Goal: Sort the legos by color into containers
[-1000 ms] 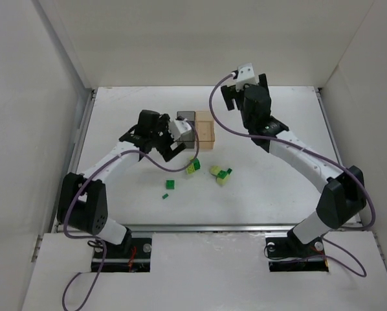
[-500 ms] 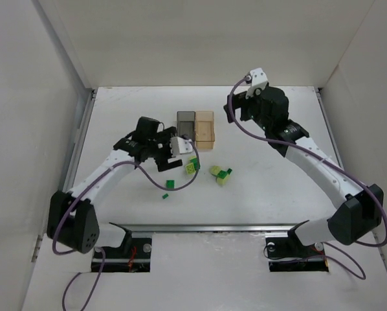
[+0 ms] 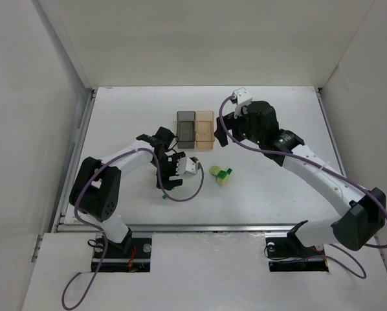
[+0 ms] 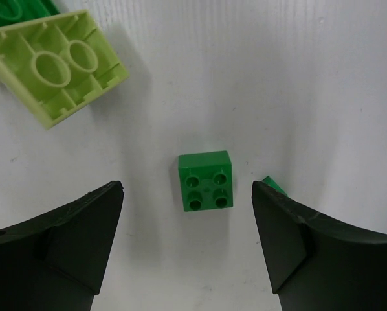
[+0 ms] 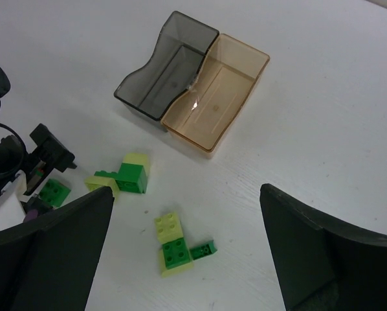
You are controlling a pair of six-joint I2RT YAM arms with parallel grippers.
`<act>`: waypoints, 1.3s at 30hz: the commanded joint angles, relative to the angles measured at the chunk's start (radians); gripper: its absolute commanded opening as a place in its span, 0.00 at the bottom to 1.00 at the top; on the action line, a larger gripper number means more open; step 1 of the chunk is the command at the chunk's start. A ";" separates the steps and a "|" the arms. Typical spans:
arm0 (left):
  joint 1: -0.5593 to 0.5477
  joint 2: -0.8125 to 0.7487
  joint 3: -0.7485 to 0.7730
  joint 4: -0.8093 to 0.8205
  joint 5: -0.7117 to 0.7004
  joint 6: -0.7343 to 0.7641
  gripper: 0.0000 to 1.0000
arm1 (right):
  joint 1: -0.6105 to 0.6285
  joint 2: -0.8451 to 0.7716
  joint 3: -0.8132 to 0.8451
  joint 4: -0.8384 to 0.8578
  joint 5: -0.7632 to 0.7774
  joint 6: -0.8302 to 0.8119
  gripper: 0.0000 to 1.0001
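Your left gripper [image 4: 187, 194] is open and hangs directly above the small dark green 2x2 brick [image 4: 206, 181]. The brick lies studs up on the table [image 4: 297, 78], between the two fingers and slightly off centre. It is square, so no long axis matters. I judge you only need to descend and close. The right gripper [image 5: 187, 194], also open, is farther away, near the dark grey box [image 5: 167, 78].

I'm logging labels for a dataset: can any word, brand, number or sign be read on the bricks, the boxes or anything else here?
No text can be read in any view.
The small green brick shows plain studs; any embossing on them is too small to tell.
The pale brick, the grey box and the tan box carry no label.
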 commanded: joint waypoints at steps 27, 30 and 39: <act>0.016 -0.055 0.084 0.036 -0.089 -0.174 0.00 | 0.006 0.056 0.094 0.029 0.004 0.036 1.00; 0.048 -0.103 0.133 -0.020 -0.023 -0.122 0.00 | -0.019 0.056 0.103 0.029 0.004 0.051 1.00; 0.082 0.136 0.515 0.266 0.074 -0.505 0.00 | -0.076 0.065 0.103 0.049 0.013 0.106 1.00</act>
